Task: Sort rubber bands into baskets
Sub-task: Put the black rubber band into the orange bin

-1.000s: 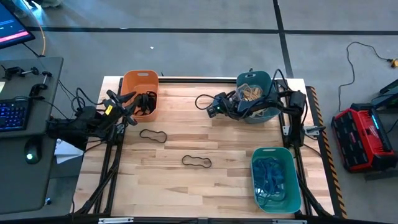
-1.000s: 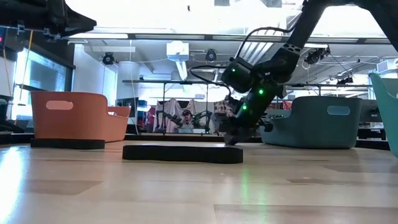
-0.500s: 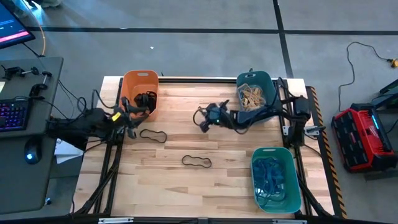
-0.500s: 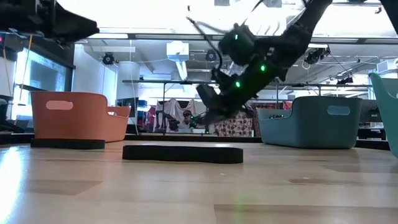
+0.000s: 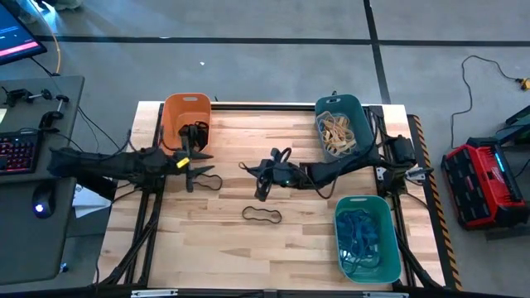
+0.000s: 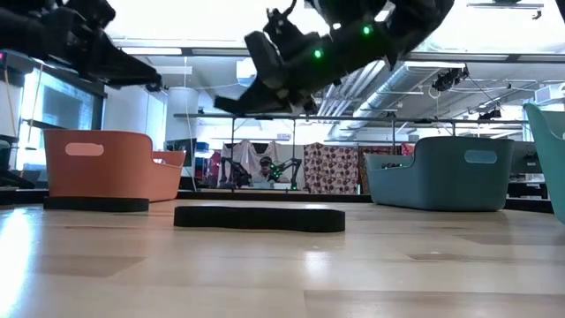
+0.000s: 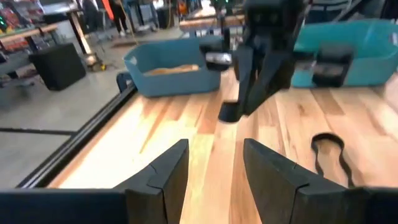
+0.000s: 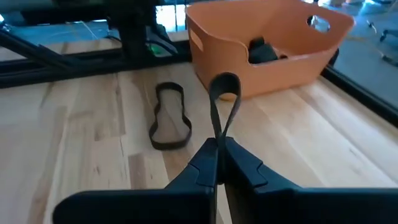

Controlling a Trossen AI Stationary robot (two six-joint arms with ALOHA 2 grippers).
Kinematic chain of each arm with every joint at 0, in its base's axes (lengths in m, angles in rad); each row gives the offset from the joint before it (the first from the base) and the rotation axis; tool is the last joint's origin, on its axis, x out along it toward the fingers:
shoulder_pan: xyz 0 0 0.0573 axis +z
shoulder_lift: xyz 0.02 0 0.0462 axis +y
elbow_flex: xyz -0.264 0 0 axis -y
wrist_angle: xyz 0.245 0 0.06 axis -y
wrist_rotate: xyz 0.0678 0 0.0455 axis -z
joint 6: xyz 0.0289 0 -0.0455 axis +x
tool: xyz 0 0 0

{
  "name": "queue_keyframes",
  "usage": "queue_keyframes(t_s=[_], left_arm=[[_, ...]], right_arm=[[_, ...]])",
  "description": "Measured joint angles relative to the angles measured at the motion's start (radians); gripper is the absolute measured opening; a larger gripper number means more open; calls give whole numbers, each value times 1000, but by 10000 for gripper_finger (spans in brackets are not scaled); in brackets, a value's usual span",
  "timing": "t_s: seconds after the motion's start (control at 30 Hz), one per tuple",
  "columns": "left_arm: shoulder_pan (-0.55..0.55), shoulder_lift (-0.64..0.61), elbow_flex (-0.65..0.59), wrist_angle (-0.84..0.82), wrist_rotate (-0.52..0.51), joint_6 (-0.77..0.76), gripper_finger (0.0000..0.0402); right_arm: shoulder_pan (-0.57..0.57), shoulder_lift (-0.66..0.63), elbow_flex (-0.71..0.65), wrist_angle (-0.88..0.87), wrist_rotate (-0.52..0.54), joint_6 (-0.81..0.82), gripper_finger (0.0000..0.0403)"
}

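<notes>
Right pincer (image 5: 262,189) has swung away from the dark teal basket (image 5: 339,124) out to mid-tabletop, now just above the lower black band (image 5: 262,215). Its jaws have gone from part-open to clamped, pinching a black rubber band (image 8: 222,102) whose loop stands up past the tips. Left pincer (image 5: 195,163) has pushed out from the tabletop edge to over the upper black band (image 5: 204,180), jaws apart.

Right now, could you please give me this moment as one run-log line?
right end effector: shut on thin black rubber band | left end effector: open, near orange plastic basket
</notes>
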Motion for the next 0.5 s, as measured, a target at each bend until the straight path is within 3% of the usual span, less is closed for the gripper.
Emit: queue_keyframes(t_s=[0.5], left_arm=[[0, 324, 0, 316, 59, 11, 227]], right_arm=[[19, 0, 15, -1, -33, -14, 0]])
